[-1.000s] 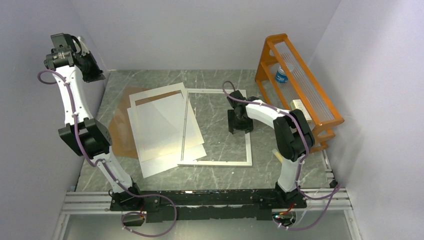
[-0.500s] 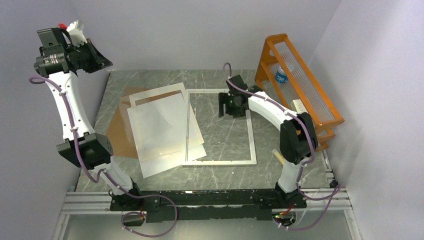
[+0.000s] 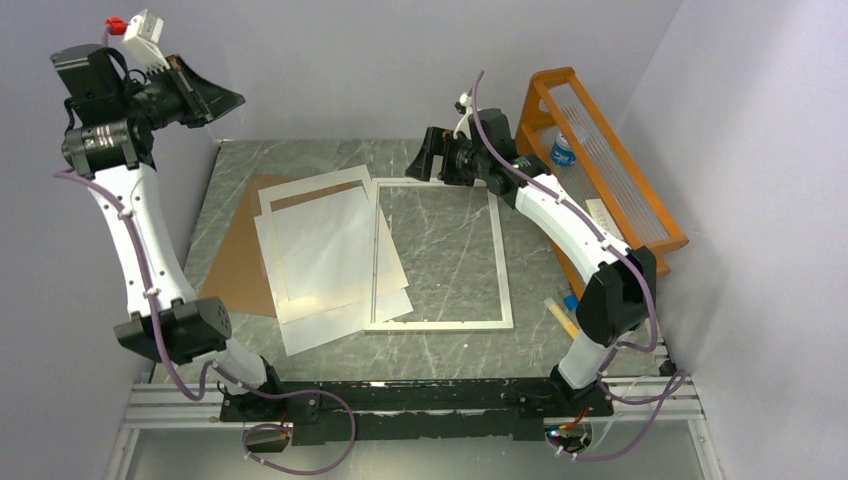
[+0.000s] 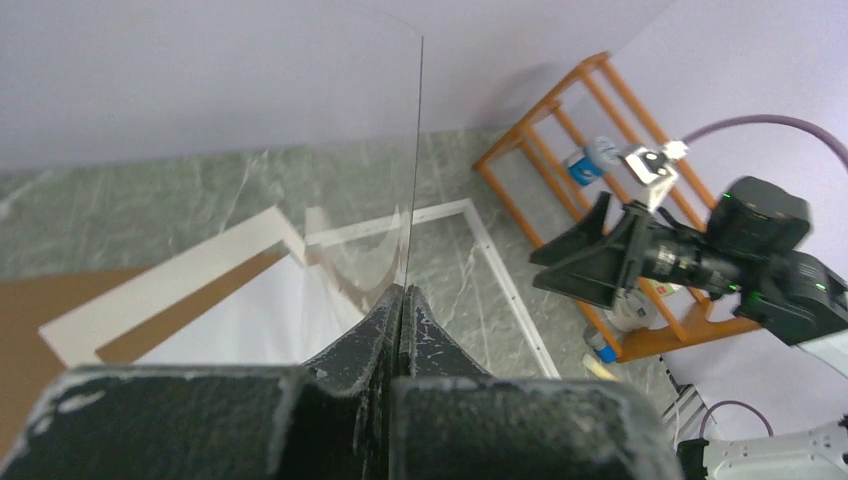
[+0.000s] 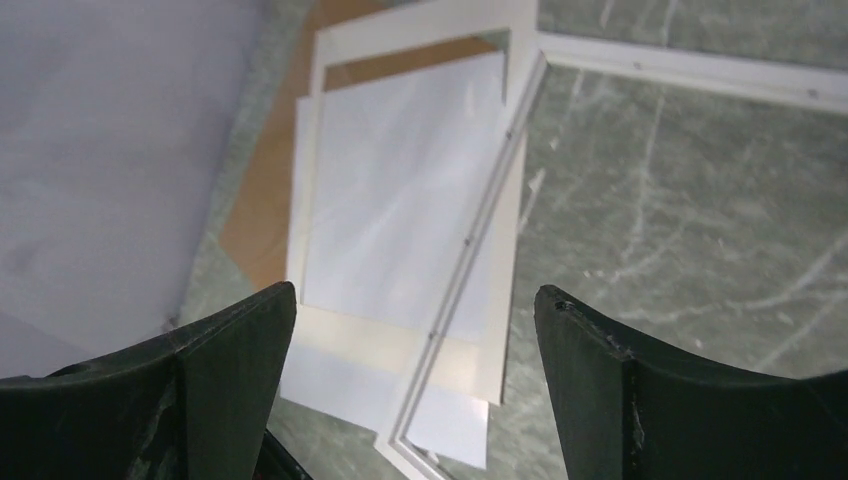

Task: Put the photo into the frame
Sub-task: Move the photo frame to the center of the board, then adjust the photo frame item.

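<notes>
two robot arms are reaching over a grey marble table (image 3: 450,350), and the task is looking barely begun. the frame (image 3: 498,270), a large rectangle with a narrow white border, is lying flat below the right pincer (image 3: 428,158), which is hovering with its fingers spread wide and nothing between them. the frame is enclosing mostly bare marble. further below that pincer and off to one side, a brown backing board (image 3: 235,270), a white card mat (image 3: 310,187) and what appears to be the photo (image 3: 330,245), white side up, are lying in a loose pile overlapping one long rail of the frame. the photo is waiting to be lifted and laid inside. the left pincer (image 3: 232,100), raised high above the pile, is pressing its jaws together on the edge of a clear pane (image 4: 340,150). behind the right pincer, an orange rack (image 3: 553,77) is holding a small blue-labelled bottle (image 3: 563,150).
</notes>
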{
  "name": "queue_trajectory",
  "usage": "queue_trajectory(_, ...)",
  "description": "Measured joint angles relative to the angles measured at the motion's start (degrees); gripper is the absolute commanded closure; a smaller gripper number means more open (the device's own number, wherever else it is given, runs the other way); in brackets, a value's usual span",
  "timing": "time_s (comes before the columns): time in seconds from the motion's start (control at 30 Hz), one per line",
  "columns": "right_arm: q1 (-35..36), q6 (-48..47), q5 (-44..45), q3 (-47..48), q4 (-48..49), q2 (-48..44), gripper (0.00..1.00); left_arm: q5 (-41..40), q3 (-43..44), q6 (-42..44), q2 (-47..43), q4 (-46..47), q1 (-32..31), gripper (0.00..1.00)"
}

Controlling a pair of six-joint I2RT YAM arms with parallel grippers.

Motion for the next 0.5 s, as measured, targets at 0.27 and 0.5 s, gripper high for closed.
queue_trajectory(0.27, 0.0, 3.3, -3.9, -0.7, 12.5, -2.0, 0.05, 7.0, -2.8, -10.9, -9.5, 16.5, 0.0, 0.97)
queue_trajectory(0.5, -0.9, 7.6, -8.5, -0.9, 23.7, -2.7, 0.01, 12.5, -5.1, -22.8, -12.1, 30.1, 0.0, 0.98)
